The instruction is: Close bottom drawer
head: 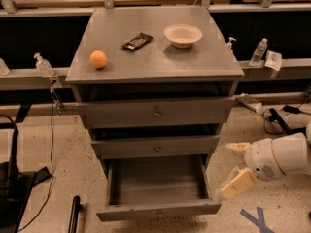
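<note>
The bottom drawer [158, 210] is pulled far out of the grey cabinet [155, 62]. Its narrow grey front with a small knob faces me, and its shallow box [155, 181] is empty. The two drawers above it, the middle drawer [156, 147] and the top drawer [156, 113], stand slightly out. My gripper [233, 168] hangs on the white arm [282, 155] just to the right of the open drawer's right side, apart from it. Its two cream fingers [236, 184] are spread open and hold nothing.
On the cabinet top lie an orange [98, 59], a black bar [137, 41] and a white bowl [182, 35]. Bottles [260, 51] stand on the rail behind. A black stand [12, 178] and cables are at left; blue tape [257, 220] marks the floor at right.
</note>
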Available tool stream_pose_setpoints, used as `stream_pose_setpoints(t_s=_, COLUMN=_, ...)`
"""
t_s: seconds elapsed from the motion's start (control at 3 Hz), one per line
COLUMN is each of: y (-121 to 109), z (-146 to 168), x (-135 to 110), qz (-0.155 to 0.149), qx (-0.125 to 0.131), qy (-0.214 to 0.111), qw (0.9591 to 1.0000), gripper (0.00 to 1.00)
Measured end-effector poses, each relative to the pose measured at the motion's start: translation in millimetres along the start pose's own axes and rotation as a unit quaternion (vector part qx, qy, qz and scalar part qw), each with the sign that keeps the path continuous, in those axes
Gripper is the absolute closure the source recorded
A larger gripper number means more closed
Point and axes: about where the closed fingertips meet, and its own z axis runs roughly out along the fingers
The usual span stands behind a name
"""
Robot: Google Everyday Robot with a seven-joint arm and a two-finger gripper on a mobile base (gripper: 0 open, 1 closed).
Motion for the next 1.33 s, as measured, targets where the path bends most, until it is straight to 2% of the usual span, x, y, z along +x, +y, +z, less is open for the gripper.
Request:
stream_pose_setpoints(t_s=0.33, y=-17, z=27, x=-38, qz=-0.032, qx=-0.018, qy=-0.060, qw=0.9975, gripper=0.00)
stream_pose_setpoints(t_s=0.67, y=-49, z=77, x=-79, qz=-0.075, qx=-0.059, qy=-0.167, qw=0.9813, gripper=0.00)
stream_pose_setpoints(t_s=1.0, y=-69, z=104, x=-63, qz=-0.069, qx=-0.074, qy=-0.198, qw=0.9749, gripper=0.00)
stream_pose_setpoints(t_s=1.33, y=-67, z=106, x=-62, qz=-0.067, qx=-0.077, qy=-0.197, qw=0.9750, gripper=0.00)
